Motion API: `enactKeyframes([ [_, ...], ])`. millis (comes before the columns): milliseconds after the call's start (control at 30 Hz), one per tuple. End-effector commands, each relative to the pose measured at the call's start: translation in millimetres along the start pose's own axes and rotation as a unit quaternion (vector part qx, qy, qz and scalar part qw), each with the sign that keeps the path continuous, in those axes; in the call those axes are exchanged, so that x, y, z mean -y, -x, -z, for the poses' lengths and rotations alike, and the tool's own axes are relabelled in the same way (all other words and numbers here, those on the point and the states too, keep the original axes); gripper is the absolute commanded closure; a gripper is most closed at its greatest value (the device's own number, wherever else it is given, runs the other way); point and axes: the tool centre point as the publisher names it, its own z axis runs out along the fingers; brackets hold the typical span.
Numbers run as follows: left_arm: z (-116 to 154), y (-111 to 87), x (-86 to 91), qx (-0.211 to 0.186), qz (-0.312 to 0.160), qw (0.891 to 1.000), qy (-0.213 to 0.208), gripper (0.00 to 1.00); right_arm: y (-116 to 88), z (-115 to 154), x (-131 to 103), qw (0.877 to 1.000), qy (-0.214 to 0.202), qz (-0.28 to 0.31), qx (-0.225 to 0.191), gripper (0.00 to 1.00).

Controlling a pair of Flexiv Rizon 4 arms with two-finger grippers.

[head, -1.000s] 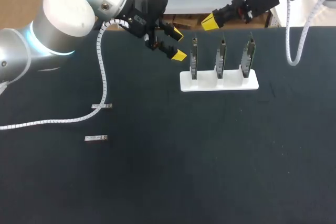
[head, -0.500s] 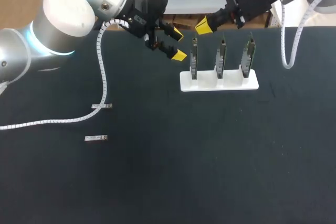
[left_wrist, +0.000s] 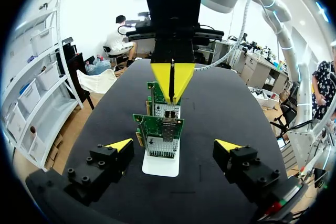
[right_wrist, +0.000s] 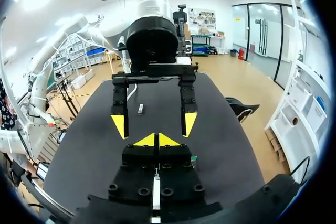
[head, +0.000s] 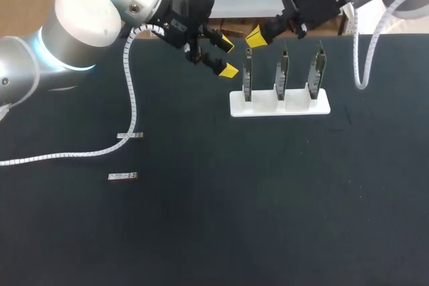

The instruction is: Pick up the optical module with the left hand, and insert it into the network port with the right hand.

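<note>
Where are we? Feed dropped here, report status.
Left gripper open, empty, beside cards. Right gripper shut, near cards. Both modules on table, untouched. No blockers seen.

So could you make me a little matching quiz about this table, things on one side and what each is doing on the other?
Things:
1. left hand
2. right hand
3. white stand
4. optical modules

States:
A. holds three green boards upright
B. yellow fingertips shut together
C. lying flat on the dark table
D. fingers spread apart, nothing between them

Pairs: 1-D, 2-B, 3-A, 4-C
</note>
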Motion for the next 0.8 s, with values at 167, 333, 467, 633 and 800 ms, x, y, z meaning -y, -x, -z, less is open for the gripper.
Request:
enactKeyframes([
  [167, 0.0, 1.2, -1.2, -0.003, 0.001, 1.000, -0.001, 0.00, 0.1, -4.7, 6.4, 1.000, 0.003, -0.003, -0.002, 1.00],
  [333, 0.0, 1.2, -1.2, -0.003, 0.001, 1.000, -0.001, 0.00, -1.2, -7.7, 8.7, 1.000, 0.004, -0.004, -0.005, 1.00],
  [467, 0.0, 1.2, -1.2, -0.003, 0.001, 1.000, -0.001, 0.00, -3.3, -9.8, 10.6, 1.000, 0.003, -0.004, -0.009, 1.00],
  [633, 0.0, 1.2, -1.2, -0.003, 0.001, 1.000, -0.001, 0.00, -6.0, -10.4, 12.0, 1.000, 0.002, -0.006, -0.011, 1.00],
  [800, 0.0, 1.2, -1.2, -0.003, 0.001, 1.000, -0.001, 0.00, -9.1, -10.8, 12.2, 1.000, 0.003, -0.010, -0.013, 1.00],
])
